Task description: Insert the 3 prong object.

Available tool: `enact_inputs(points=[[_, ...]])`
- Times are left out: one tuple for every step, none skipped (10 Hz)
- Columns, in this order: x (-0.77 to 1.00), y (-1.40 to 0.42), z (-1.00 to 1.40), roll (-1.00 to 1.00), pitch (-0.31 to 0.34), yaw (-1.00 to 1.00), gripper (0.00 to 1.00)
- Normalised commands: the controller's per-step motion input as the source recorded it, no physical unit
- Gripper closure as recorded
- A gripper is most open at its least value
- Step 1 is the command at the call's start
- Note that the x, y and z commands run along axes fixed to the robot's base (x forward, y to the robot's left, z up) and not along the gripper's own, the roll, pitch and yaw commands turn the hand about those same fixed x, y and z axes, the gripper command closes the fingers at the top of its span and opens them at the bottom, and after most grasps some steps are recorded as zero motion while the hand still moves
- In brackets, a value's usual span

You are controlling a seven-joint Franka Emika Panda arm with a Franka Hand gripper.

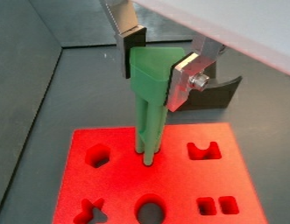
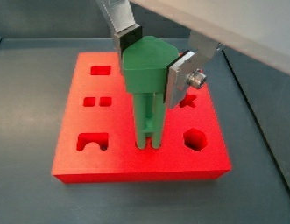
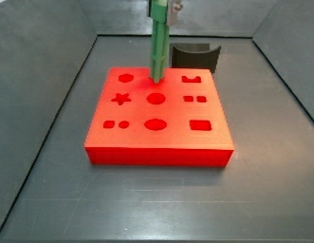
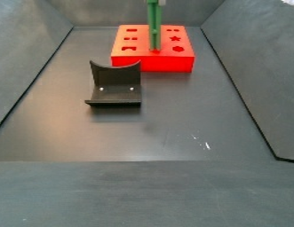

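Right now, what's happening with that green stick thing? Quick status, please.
Tool above the red block, shut on the 3 prong object. Object upright, prongs at the block's top face. Dark curved block apart, nothing in the way.

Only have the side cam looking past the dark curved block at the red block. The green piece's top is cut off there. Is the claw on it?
Observer: Yes. In both wrist views the claw is shut on the wide head of the green piece, one finger on each side.
Operator: Where are the prongs?
Observer: The tips are at the red block's top face, between the arch cutout and the hexagon cutout. I cannot tell how far in they are.
Operator: Tilted?
Observer: No, in a side view the green piece stands about upright.
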Motion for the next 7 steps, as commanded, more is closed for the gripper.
enact_inputs(points=[[0.00, 0.03, -0.10, 0.03, 0.000, 0.00, 1.00], [0.00, 0.00, -0.13, 0.02, 0.000, 0.00, 1.00], [0.00, 0.00, -0.19, 0.07, 0.000, -0.01, 1.00], [0.12, 0.00, -0.46, 0.13, 0.099, -0.11, 1.00], [0.20, 0.00, -0.65, 0.06, 0.060, -0.17, 1.00], [0.17, 0.00, -0.55, 0.02, 0.021, -0.17, 1.00], [0.15, 0.00, -0.51, 0.00, 0.004, -0.15, 1.00]])
